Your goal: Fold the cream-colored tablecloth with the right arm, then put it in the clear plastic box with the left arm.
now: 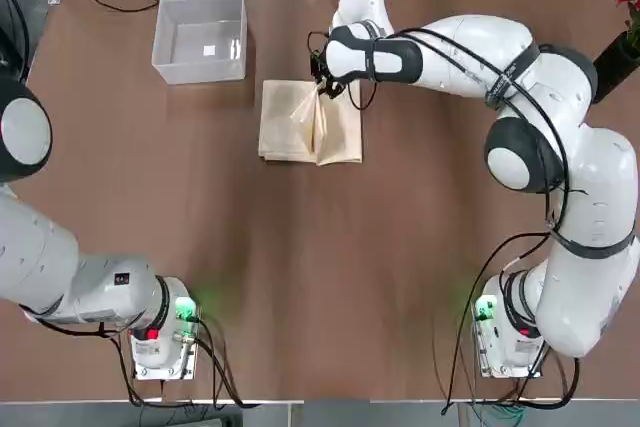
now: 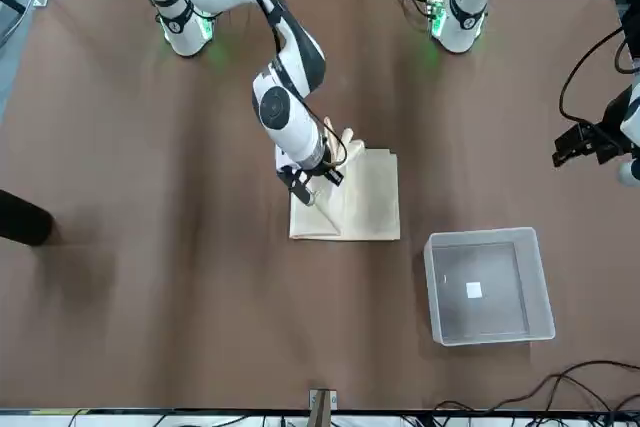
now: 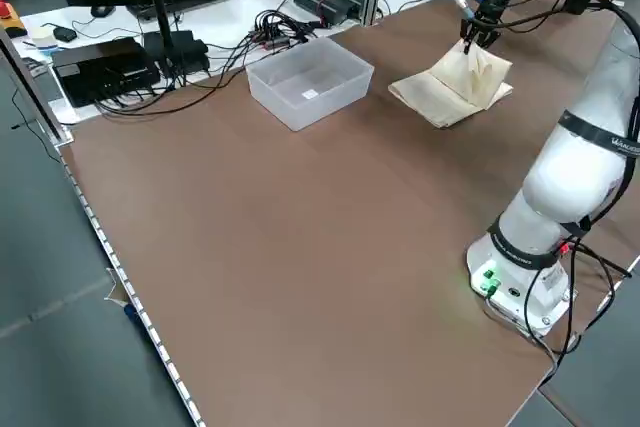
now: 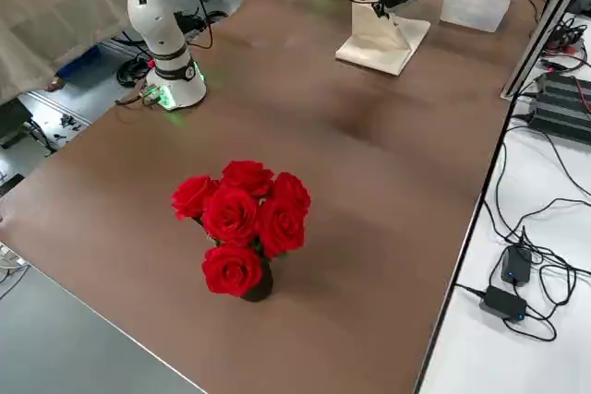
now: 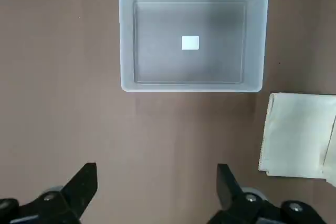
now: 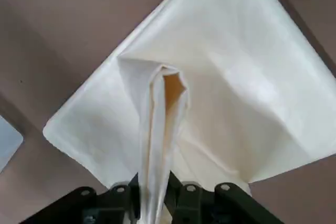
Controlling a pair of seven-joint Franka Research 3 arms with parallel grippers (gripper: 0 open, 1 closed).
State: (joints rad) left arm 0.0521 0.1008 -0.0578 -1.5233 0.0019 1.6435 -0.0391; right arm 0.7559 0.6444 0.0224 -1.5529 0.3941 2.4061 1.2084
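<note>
Our right claw (image 1: 323, 86) is pinched tight on a lifted edge of the cream cloth (image 1: 310, 125) lying beside the clear box (image 1: 200, 39), so we carry that edge slowly across, keeping sides lined up

Brown table (image 1: 300, 277); red roses (image 4: 242, 220); side bench (image 3: 120, 42) with cables.

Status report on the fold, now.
Right end effector shut on the tablecloth, corner lifted mid-fold. Left end effector open, parked above the table. Clear box empty. Nothing in the way.
</note>
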